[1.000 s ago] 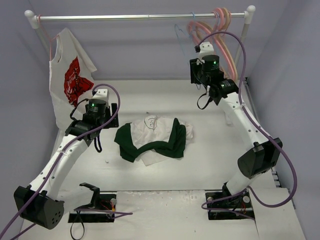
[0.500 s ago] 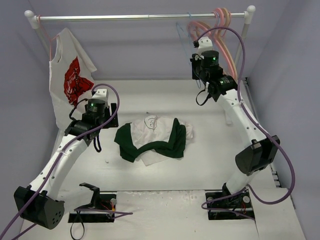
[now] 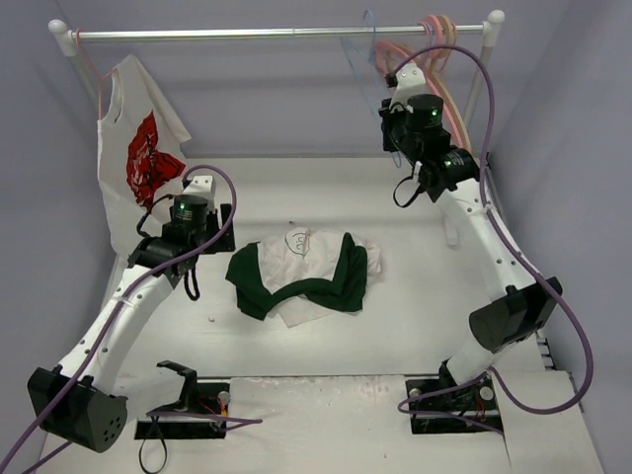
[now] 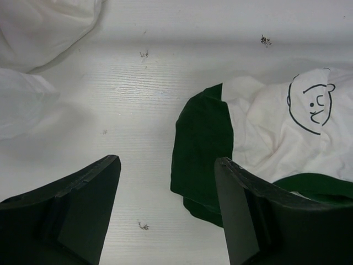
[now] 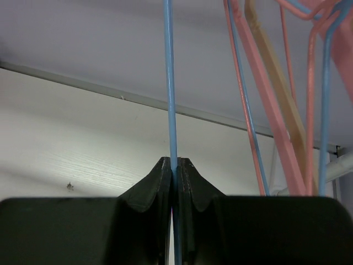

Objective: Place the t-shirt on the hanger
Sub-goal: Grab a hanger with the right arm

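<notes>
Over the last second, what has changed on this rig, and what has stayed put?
The right gripper moved up and back toward the rail and closed on the hanger. Its thin blue wire is now pinched between the jaws and has lifted slightly. The left gripper stayed open above the table, and the t-shirt stayed crumpled there.
</notes>
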Tool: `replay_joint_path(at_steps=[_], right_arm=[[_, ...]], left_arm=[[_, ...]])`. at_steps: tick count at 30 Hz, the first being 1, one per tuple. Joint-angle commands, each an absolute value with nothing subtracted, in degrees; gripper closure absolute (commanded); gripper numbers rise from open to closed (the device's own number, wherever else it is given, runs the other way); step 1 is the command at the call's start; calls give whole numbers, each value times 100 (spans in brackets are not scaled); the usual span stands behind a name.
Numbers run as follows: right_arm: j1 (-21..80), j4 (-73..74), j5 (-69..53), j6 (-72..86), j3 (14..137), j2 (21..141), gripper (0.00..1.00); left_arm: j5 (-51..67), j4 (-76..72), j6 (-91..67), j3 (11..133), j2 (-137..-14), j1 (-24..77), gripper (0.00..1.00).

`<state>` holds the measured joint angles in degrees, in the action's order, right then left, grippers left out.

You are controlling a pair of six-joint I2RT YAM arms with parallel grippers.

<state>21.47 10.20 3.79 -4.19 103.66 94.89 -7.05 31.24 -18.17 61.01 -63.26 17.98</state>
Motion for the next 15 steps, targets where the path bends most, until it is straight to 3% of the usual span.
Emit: replay_joint_path(at_steps=[1,9,15], right_arm=[[2180,237,176,-536,10249,8606,100],[2223,676,-298,-265,9344,7675,100],[2417,1089,-483,183,8035,6760,100]], left_arm=[[-598,3076,-1749,6389,-6337,1767,31],[-633,3751,-1994,6688,-6363,1907,31],[-1852,4306,-2547,6338,-6416,3276,31]])
